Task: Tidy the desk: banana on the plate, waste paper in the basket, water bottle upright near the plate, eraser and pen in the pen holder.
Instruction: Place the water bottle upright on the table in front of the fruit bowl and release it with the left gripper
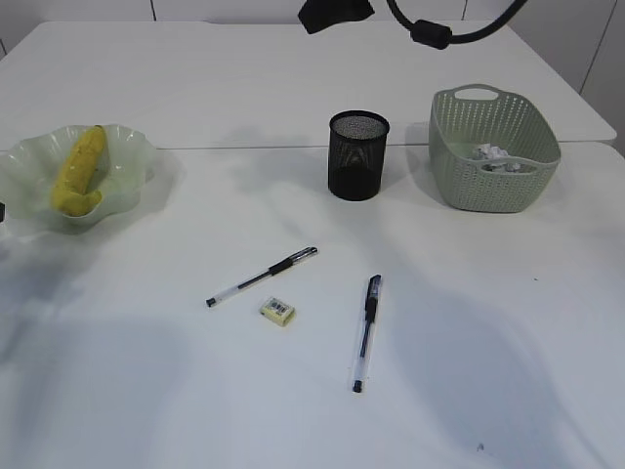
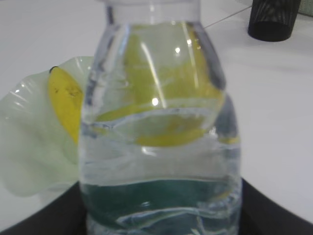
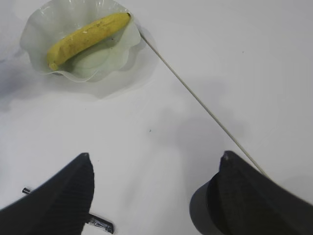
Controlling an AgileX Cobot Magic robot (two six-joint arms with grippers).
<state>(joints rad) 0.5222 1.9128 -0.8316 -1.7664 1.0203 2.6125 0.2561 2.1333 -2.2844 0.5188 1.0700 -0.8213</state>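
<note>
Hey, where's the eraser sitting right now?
In the exterior view the eraser lies on the desk near the front middle, between the two pens.

We see banana (image 1: pixel 78 171) on plate (image 1: pixel 132 156), paper (image 1: pixel 493 154) in basket (image 1: pixel 493 191), pens & eraser (image 1: pixel 277 311) on desk (image 1: pixel 469 332)

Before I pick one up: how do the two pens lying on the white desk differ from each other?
The left clear-barrelled pen lies on a shallow diagonal, its black grip and silvery end up toward the black mesh pen holder; the right clear-barrelled pen lies nearly lengthwise, its dark grip end farther from the camera. The small pale yellow eraser sits just below the left pen, farther from the right one. Both lie flat, outside the holder.
</note>
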